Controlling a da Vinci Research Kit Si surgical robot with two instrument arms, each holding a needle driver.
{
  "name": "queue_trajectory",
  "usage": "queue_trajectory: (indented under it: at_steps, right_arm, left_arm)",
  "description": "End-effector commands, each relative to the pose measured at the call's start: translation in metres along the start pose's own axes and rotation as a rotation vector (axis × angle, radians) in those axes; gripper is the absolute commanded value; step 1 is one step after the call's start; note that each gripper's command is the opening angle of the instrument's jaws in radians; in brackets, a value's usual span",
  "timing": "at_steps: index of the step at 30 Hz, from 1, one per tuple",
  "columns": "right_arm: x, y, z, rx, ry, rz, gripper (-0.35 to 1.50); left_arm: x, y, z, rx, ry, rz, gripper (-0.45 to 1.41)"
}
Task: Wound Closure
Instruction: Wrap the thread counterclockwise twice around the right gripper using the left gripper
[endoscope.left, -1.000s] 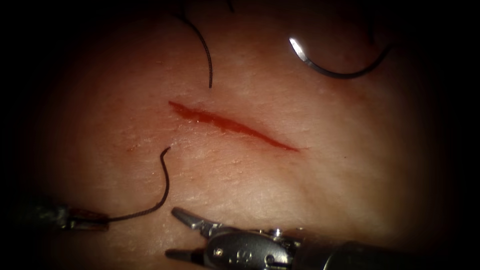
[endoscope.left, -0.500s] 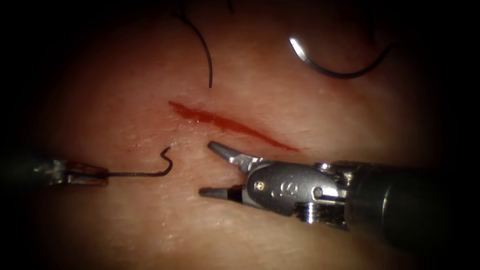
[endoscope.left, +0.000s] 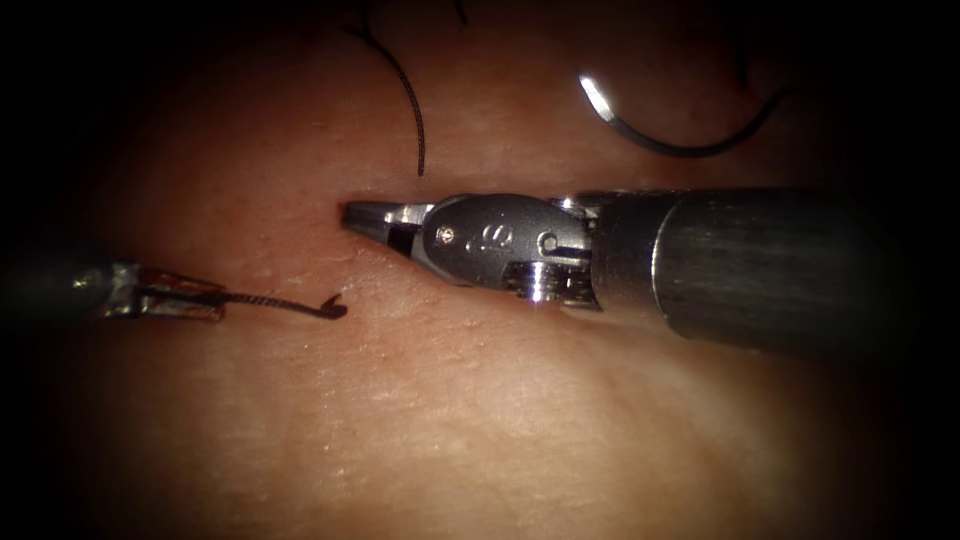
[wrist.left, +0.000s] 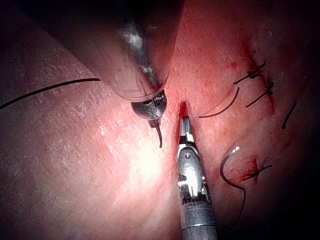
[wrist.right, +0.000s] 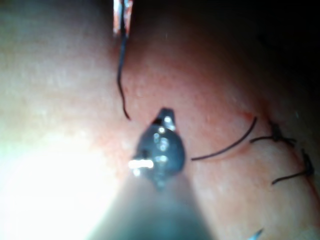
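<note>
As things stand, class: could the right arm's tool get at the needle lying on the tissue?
Probably yes. The right tool, jaws shut and holding nothing, sits at the cut's left end. The needle lies free on the tissue beyond the cut, nothing between them.

The endoscope looks down on the tissue (endoscope.left: 480, 420) from above and in front, close in, with the right pincer (endoscope.left: 372, 218) entering from its right side and the left pincer (endoscope.left: 185, 298) from its left. The left wrist camera looks along its own shaft at its pincer (wrist.left: 154, 121) from near, and takes in the right pincer (wrist.left: 185, 125) beside it. The right wrist camera sits closest of all, facing down its shaft at its pincer (wrist.right: 165, 117), with the left pincer (wrist.right: 122, 20) beyond. All three share the thread (endoscope.left: 285, 304) in the left pincer.
</note>
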Motion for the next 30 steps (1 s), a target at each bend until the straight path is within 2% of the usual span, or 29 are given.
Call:
queue_trajectory:
  at_steps: [1, 8, 9, 11, 15, 17, 21, 22, 26, 28, 30]
  right_arm:
    - [-0.0006, -0.0001, 0.0014, 0.005, 0.002, -0.005, -0.35]
    - [-0.0017, -0.0008, 0.003, 0.017, 0.059, -0.021, -0.35]
    - [-0.002, -0.0011, 0.0034, 0.022, 0.083, -0.004, -0.35]
    - [-0.0026, -0.0019, 0.0042, 0.031, 0.143, 0.031, -0.35]
    - [-0.0027, -0.0022, 0.0045, 0.035, 0.172, 0.042, -0.35]
    - [-0.0027, -0.0022, 0.0044, 0.031, 0.209, 0.059, -0.35]
    - [-0.0029, -0.0024, 0.0042, 0.026, 0.23, 0.056, -0.35]
    - [-0.003, -0.0024, 0.0041, 0.021, 0.243, 0.068, -0.35]
    - [-0.003, -0.0024, 0.0039, 0.013, 0.271, 0.081, -0.35]
    - [-0.0029, -0.0023, 0.0035, -0.007, 0.289, 0.091, -0.35]
    - [-0.0028, -0.0024, 0.0033, -0.022, 0.294, 0.094, -0.35]
  left_arm:
    - [0.0, 0.0002, 0.0009, -0.001, 0.006, 0.006, -0.45]
    - [0.0012, -0.0022, 0.0013, 0.004, 0.044, 0.007, -0.45]
    - [0.0013, -0.0037, 0.0016, 0.011, 0.058, -0.001, -0.45]
    - [0.001, -0.0073, 0.0032, 0.025, 0.074, -0.004, -0.45]
    - [0.0004, -0.0089, 0.0045, 0.033, 0.074, -0.003, -0.45]
    - [-0.001, -0.0108, 0.0067, 0.032, 0.083, 0.009, -0.45]
    - [-0.003, -0.0116, 0.0096, 0.015, 0.088, 0.034, -0.45]
    - [-0.0039, -0.0116, 0.0109, 0.005, 0.084, 0.052, -0.45]
    - [-0.005, -0.0114, 0.0127, -0.009, 0.087, 0.068, -0.45]
    - [-0.0067, -0.0113, 0.0151, -0.016, 0.083, 0.091, -0.45]
    - [-0.0076, -0.0111, 0.0162, -0.019, 0.083, 0.097, -0.45]
